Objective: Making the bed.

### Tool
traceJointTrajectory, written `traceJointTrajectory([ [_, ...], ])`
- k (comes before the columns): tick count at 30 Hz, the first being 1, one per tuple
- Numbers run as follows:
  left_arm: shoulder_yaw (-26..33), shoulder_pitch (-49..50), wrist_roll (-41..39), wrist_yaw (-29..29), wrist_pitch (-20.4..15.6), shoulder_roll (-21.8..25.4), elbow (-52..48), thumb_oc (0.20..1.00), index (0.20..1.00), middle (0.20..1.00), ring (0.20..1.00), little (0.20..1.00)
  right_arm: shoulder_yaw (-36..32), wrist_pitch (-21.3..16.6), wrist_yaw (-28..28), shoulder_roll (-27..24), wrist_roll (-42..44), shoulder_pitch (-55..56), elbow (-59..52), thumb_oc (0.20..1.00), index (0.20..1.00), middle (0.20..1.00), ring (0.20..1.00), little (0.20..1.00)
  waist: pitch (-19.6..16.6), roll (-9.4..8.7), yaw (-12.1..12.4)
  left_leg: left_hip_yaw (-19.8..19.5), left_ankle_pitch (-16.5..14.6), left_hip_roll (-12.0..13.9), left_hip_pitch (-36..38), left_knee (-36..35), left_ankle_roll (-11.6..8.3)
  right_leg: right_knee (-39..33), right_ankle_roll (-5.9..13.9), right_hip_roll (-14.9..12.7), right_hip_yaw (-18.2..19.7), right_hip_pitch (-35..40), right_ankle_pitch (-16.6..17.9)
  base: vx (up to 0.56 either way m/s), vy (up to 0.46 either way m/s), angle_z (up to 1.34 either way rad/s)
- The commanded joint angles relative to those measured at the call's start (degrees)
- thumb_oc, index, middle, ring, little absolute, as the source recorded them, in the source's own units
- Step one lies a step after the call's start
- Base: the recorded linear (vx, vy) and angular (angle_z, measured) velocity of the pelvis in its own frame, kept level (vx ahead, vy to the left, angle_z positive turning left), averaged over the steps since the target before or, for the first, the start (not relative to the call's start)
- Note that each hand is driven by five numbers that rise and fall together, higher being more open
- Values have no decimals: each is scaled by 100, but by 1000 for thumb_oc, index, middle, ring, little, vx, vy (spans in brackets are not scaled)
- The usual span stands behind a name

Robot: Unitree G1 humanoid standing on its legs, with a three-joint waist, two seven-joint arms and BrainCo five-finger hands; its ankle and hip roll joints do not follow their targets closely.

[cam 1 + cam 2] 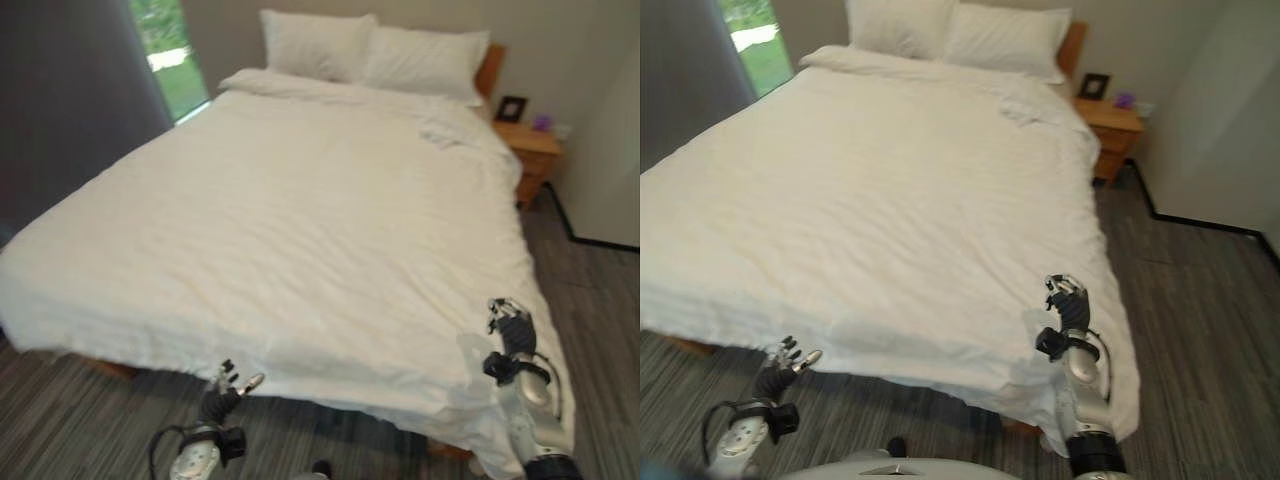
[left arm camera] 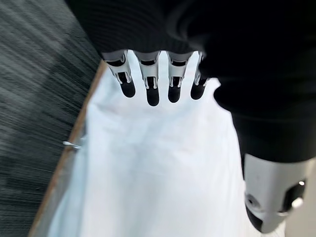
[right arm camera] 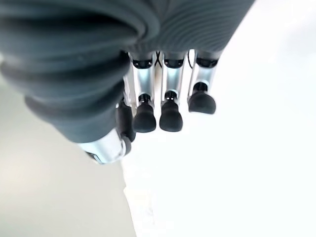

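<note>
I saw the white duvet (image 1: 300, 220) spread over the bed (image 2: 66, 163), two pillows (image 1: 370, 45) at its head. My left hand (image 1: 225, 385) hung off the foot edge, fingers loose — my right hand (image 1: 1070, 305) was moving, fingers closed, at the foot corner.

left hand (image 2: 207, 44) fingers (image 2: 152, 89) straight, white duvet (image 2: 163, 173)

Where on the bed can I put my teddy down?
The wide flat middle of the white duvet, between the pillows and the foot edge, is bare. It is crowded at the foot, where the left hand and right hand are.
</note>
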Motion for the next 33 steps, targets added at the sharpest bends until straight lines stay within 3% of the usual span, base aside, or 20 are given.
traceJointTrajectory([
  [1,98,-491,-554,114,-330,218,-181,1000,1000,1000,1000,1000,-185,-727,-224,-211,753,-776,-134,200,200,200,200,200,650,150,274,-39,-197,194,-195,54,-292,52,-188,194,-296,56,-316,-92,6,47],
  [8,-199,-792,-798,136,-468,32,-208,1000,1000,1000,1000,1000,28,-473,-380,-270,680,-941,1169,200,200,200,200,200,1139,515,240,-133,36,167,-822,54,-372,208,-192,75,-413,-604,-216,-128,37,28],
  [12,-361,-1097,-776,152,-467,-101,-66,1000,1000,1000,1000,1000,-79,-156,-392,-493,280,-761,1871,200,200,200,200,200,1303,662,31,-11,88,196,-1009,54,-402,181,-180,13,-260,-879,-123,-86,37,-13],
  [13,-512,-1297,-683,113,-436,-122,-53,1000,1000,1000,1000,1000,-224,-20,-333,-712,51,-492,2112,200,200,200,200,200,1412,715,-214,157,97,226,-1043,54,-420,146,-174,-22,-79,-1020,-59,-82,35,-26],
  [15,-573,-1364,-611,73,-423,-127,-28,1000,1000,1000,1000,1000,-258,25,-261,-805,-41,-367,2168,200,200,200,200,200,1439,725,-273,225,85,235,-1027,54,-414,126,-176,-22,10,-1068,-26,-69,19,-36],
  [19,-948,-1580,-221,-147,-337,-83,24,1000,1000,1000,1000,1000,-475,65,-189,-1099,-351,122,2028,200,200,200,200,200,1510,724,-686,470,14,260,-914,54,-378,43,-153,-3,389,-1177,39,-46,23,-39],
  [22,-1186,-1621,-62,-292,-285,-122,87,1000,1000,1000,1000,1000,-630,75,-139,-1250,-643,494,1658,200,200,200,200,200,1541,705,-977,809,-61,330,-740,54,-333,47,-115,8,550,-1214,75,-27,34,-58],
  [23,-1284,-1608,10,-305,-262,-134,46,1000,1000,1000,1000,1000,-659,102,-89,-1373,-840,651,1355,200,200,200,200,200,1535,628,-1103,1080,-78,410,-595,54,-333,82,-97,29,529,-1182,126,-28,17,-77],
  [27,-1425,-1646,87,-328,-254,-166,60,1000,1000,1000,1000,1000,-584,145,-78,-1509,-1144,859,1033,200,200,200,200,200,1548,548,-1180,1270,-20,514,-450,54,-358,151,-164,111,603,-1122,7,-23,-68,-86],
  [29,-1502,-1698,57,-332,-259,-247,24,1000,1000,1000,1000,1000,-417,243,-76,-1852,-2076,1192,456,200,200,200,200,200,1475,486,-1306,1379,50,618,-279,54,-413,53,-236,253,696,-978,-87,-44,-157,-49],
  [30,-1504,-1661,27,-305,-281,-261,-18,1000,1000,1000,1000,1000,-338,298,-75,-1975,-2475,1268,201,1000,1000,1000,1000,1000,1432,469,-1349,1420,72,664,-218,54,-435,23,-240,292,745,-921,-125,-15,-90,-36],
  [33,-1526,-1596,-105,-326,-307,-271,-137,1000,1000,1000,1000,1000,-124,369,-13,-2192,-2957,1247,-186,1000,1000,1000,1000,1000,1381,417,-1395,1508,78,730,27,54,-445,21,-275,426,1011,-848,-225,3,-65,-42],
])
